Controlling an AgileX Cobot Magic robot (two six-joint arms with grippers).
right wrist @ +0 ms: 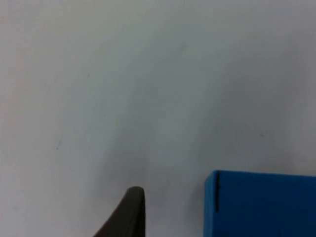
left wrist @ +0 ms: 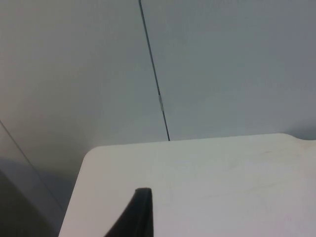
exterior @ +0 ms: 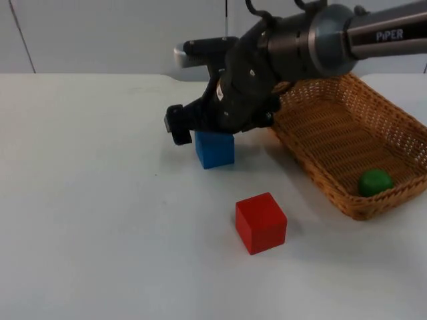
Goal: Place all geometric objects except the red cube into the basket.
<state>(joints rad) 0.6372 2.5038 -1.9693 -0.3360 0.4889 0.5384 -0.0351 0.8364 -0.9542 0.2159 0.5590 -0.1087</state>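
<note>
Right arm closes in on the blue cube, with the green ball already in the basket.

Your wicker basket (exterior: 347, 143) sits to the right of the right gripper (exterior: 193, 127); the red cube (exterior: 261, 222) lies well in front and stays put. The blue cube (exterior: 215, 148) rests on the table just beside and below the fingertips, ungrasped; I cannot tell how the jaws stand. You need to centre over it next. The left arm waits.

Blue cube's (exterior: 215, 149) rear top edge behind right gripper (exterior: 183, 130)

Blue cube (exterior: 215, 149) and red cube (exterior: 261, 222) on table; green ball (exterior: 374, 182) in basket (exterior: 313, 117).
</note>
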